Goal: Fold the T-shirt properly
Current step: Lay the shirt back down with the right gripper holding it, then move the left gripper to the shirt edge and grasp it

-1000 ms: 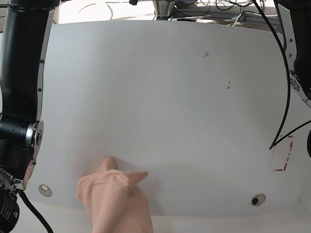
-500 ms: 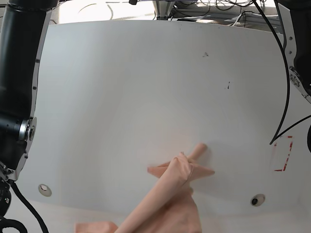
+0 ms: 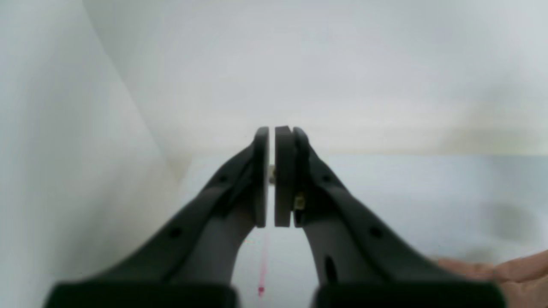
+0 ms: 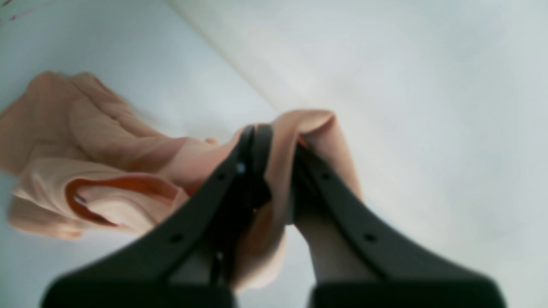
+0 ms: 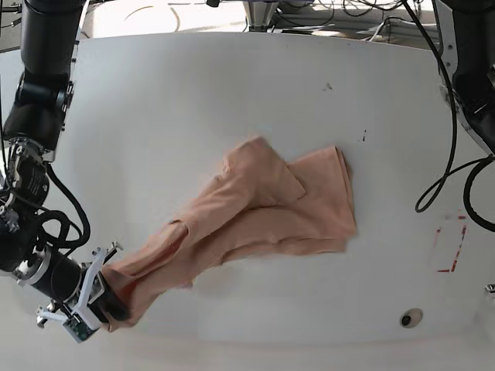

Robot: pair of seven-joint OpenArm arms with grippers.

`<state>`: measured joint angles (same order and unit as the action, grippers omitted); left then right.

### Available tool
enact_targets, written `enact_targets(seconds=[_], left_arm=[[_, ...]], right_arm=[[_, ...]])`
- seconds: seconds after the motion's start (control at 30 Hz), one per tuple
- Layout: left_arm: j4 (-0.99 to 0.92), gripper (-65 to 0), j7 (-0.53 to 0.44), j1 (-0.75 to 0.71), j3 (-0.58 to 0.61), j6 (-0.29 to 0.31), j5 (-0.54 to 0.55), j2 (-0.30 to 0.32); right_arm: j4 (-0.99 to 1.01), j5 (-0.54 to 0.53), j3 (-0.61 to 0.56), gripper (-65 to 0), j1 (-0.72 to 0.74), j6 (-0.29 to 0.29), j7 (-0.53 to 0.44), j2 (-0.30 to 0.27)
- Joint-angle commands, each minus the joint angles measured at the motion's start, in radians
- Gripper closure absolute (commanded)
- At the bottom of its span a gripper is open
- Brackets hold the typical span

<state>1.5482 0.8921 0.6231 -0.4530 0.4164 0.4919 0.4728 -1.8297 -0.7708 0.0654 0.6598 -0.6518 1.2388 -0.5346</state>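
The broad white tabletop surface [image 5: 193,100] fills the base view, its far edge at twelve o'clock backed by tangled cables [image 5: 340,15]. Across its middle lies the soft salmon-pink short-sleeved cotton T-shirt [image 5: 271,209], crumpled and stretched in a long diagonal: the wider bulk sits just past centre toward three o'clock, and a narrowing rope of cloth runs down to about seven o'clock. There the black right arm's gripper [image 5: 108,303] holds the end of the cloth, close to the surface's near edge.

The right wrist view shows the grip itself: the right jaws are clenched on a fold of the T-shirt [image 4: 85,171], cloth bulging between and over the black fingers [image 4: 342,205], with a darker orange inner seam curling at nine o'clock. The base view also shows this pinch.

The left wrist view alone shows the left gripper [image 3: 271,179], which lies outside the base view; its jaws are pressed together on nothing, a hairline gap between the pads [image 3: 283,175]. Below them a thin red line [image 3: 262,265] is on the surface, and a peach-coloured patch shows at five o'clock; what it is cannot be told.

In the base view a red dashed bracket mark [image 5: 452,247] sits at three to four o'clock, near a black cable [image 5: 445,178] of the left arm. Two small round metal fittings [image 5: 411,318] sit near the front edge, only one visible. Small dark specks [image 5: 363,137] dot the far half. No readable writing appears anywhere.
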Motion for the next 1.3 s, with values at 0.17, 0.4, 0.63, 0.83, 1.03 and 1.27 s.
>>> enact_targets(seconds=[0.17, 0.4, 0.63, 0.83, 1.03, 1.27], left_arm=[[0.01, -0.3, -0.02, -0.173, 0.0, -0.003, 0.109, -0.036], [0.002, -35.7, -0.02, -0.337, 0.001, -0.003, 0.144, -0.095], [-0.008, -47.4, -0.02, -0.417, 0.009, -0.004, 0.147, -0.17], [-0.131, -43.3, -0.031, -0.415, 0.075, -0.006, 0.147, -0.217], [-0.279, -43.3, -0.121, -0.362, 0.144, -0.007, 0.144, -0.27], [-0.467, -43.3, -0.21, -0.286, 0.245, -0.007, 0.146, -0.296]], right_arm=[[-0.106, -0.011, 0.08, -0.2, -0.168, 0.005, -0.052, 0.052], [-0.12, -0.009, 0.106, -0.2, -0.214, 0.005, -0.052, 0.075], [-0.121, -0.011, 0.13, -0.2, -0.226, 0.005, -0.052, 0.075], [-0.121, -0.011, 0.133, -0.2, -0.226, 0.005, -0.052, 0.077], [-0.121, -0.011, 0.135, -0.2, -0.228, 0.005, -0.052, 0.078], [-0.12, -0.011, 0.135, -0.2, -0.228, 0.005, -0.052, 0.097]])
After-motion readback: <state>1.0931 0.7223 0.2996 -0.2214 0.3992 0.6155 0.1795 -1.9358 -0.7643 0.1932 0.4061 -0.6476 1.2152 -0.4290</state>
